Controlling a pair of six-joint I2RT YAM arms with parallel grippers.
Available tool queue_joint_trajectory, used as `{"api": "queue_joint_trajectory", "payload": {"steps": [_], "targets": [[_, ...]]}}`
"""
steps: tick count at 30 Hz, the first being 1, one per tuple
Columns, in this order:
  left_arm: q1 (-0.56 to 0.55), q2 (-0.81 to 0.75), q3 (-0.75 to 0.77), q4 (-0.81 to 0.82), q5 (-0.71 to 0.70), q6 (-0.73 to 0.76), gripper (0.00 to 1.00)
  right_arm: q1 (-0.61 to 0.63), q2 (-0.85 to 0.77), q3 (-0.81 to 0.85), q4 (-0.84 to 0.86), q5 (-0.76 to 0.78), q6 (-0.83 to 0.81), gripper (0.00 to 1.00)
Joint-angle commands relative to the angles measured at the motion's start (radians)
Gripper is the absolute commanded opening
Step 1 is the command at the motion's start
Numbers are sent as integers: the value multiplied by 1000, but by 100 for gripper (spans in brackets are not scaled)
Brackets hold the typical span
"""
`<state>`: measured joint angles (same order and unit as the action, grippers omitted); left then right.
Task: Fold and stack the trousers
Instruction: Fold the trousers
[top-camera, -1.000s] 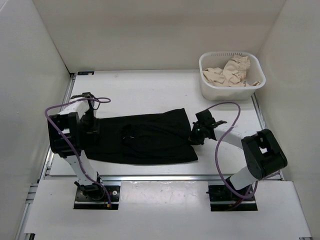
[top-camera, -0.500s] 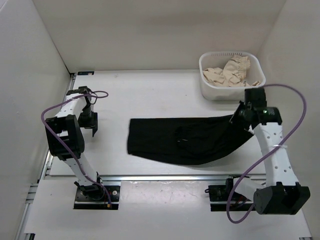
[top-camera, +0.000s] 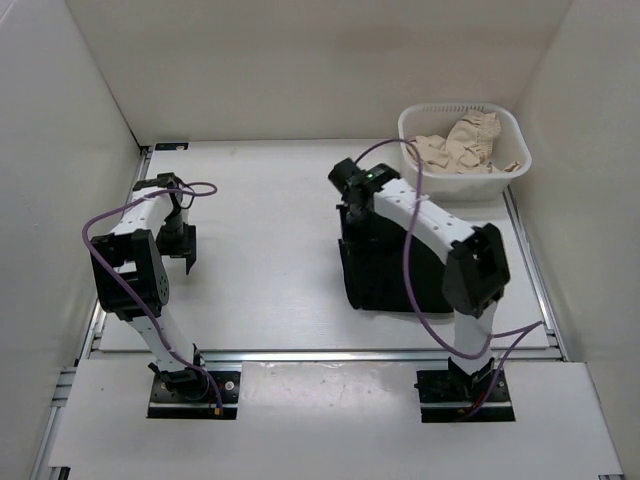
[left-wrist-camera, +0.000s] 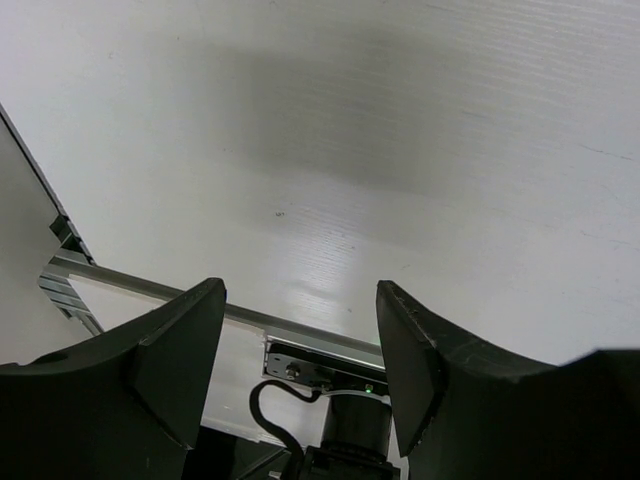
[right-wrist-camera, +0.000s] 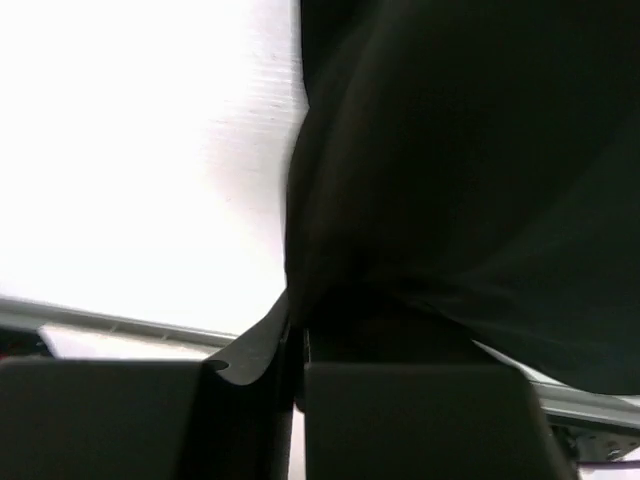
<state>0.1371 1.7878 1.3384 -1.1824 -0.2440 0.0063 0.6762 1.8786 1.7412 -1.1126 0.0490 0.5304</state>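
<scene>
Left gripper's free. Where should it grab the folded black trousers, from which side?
Probably the near-left corner of the black soft-fabric trousers, coming from the left over the table: that edge lies straight and exposed, and the right gripper pinches the far-left corner.

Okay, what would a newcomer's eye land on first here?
The black trousers, folded into a dark block right of centre, with the right gripper shut on their fabric. Behind, a white basket of cream garments sits in the far right corner; the left gripper hangs open at left.

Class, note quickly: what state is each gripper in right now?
Left gripper: open, holding nothing.
Right gripper: shut on the trousers.
</scene>
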Motion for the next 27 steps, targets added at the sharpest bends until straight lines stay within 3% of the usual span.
{"api": "queue_joint_trajectory", "payload": {"steps": [1, 6, 10, 11, 14, 19, 23, 27], "targets": [[12, -30, -4, 4, 17, -6, 73, 28, 16, -11, 26, -37, 86, 1], [21, -39, -15, 13, 26, -6, 73, 92, 128, 52, 66, -113, 82, 11], [30, -39, -15, 13, 26, -6, 73, 163, 203, 159, 45, -179, 19, 30], [30, -39, -15, 13, 26, -6, 73, 172, 229, 181, 31, -211, -13, 47], [30, -39, -15, 13, 26, -6, 73, 210, 260, 262, 43, -308, -111, 66], [18, -30, -1, 4, 55, -6, 73, 252, 277, 380, -22, -284, -220, 74], [-100, -30, 106, -6, 109, -6, 73, 226, 15, 160, 69, -80, -179, 82], [-319, 51, 362, -39, 176, -6, 75, 20, -284, -279, 160, 61, 18, 85]]}}
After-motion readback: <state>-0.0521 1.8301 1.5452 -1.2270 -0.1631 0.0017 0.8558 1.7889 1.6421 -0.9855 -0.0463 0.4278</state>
